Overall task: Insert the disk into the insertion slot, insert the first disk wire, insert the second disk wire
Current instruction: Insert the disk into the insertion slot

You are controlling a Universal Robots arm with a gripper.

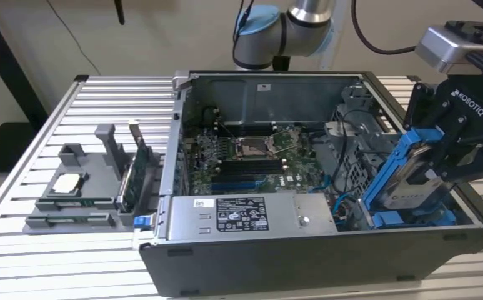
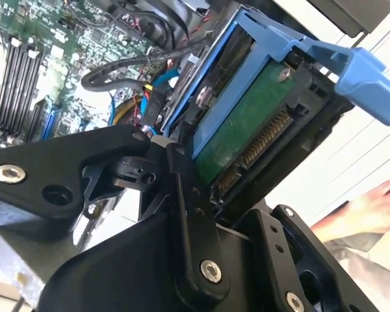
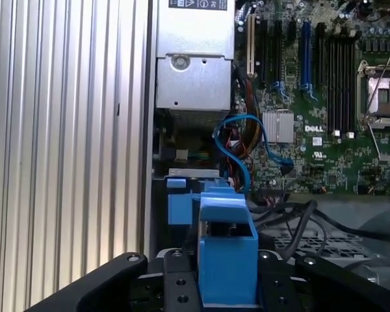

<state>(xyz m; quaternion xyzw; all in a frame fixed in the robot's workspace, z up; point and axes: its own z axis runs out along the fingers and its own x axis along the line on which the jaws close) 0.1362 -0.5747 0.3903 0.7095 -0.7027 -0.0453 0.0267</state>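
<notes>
Gripper (image 1: 446, 164): fingers clamped shut on disk (image 1: 412, 181), by its blue carrier.
Disk: tilted, lower end inside computer case (image 1: 308, 275), exterior view's right.

free: open case (image 1: 308, 265) top above motherboard (image 1: 250, 159), exterior view's centre | blocked: cables (image 1: 343, 195) crowd close beside disk (image 1: 410, 181), lower right | power-supply box (image 1: 241, 215) along lower edge

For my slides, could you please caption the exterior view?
Gripper holds the blue-framed disk, tilted, at the open computer case.

A robotics lab (robot arm (image 1: 285, 28) overhead): opened computer case (image 1: 308, 265) on slatted bench (image 1: 99, 100).
</notes>
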